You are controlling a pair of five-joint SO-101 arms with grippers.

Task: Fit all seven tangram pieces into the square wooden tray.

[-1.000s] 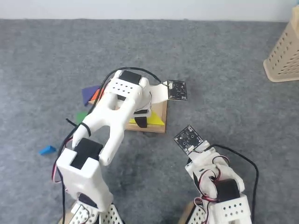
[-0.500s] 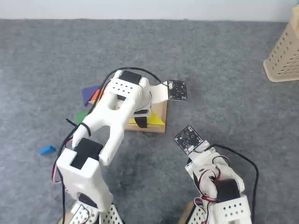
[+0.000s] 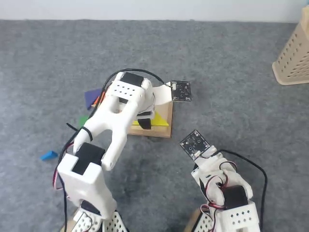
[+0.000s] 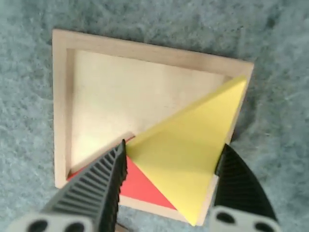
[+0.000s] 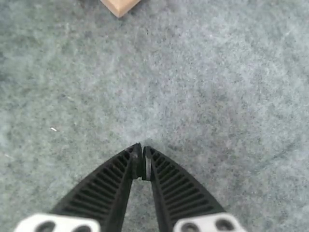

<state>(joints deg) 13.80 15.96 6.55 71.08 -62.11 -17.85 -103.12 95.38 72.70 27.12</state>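
The square wooden tray lies on grey carpet and holds a red triangle in one corner. A large yellow triangle lies across the tray with two tips over the rim. My left gripper is shut on the yellow triangle, one finger against each side. In the high view the left arm covers most of the tray, with the yellow triangle showing beside it. My right gripper hangs shut over bare carpet, a tray corner far ahead of it.
Loose pieces lie left of the tray: a purple one, an orange one, a green one and a small blue one. A beige slotted basket stands at the far right edge.
The left arm has shifted slightly toward the far side of the tray, and the yellow triangle moved with it. The right arm has kept still.
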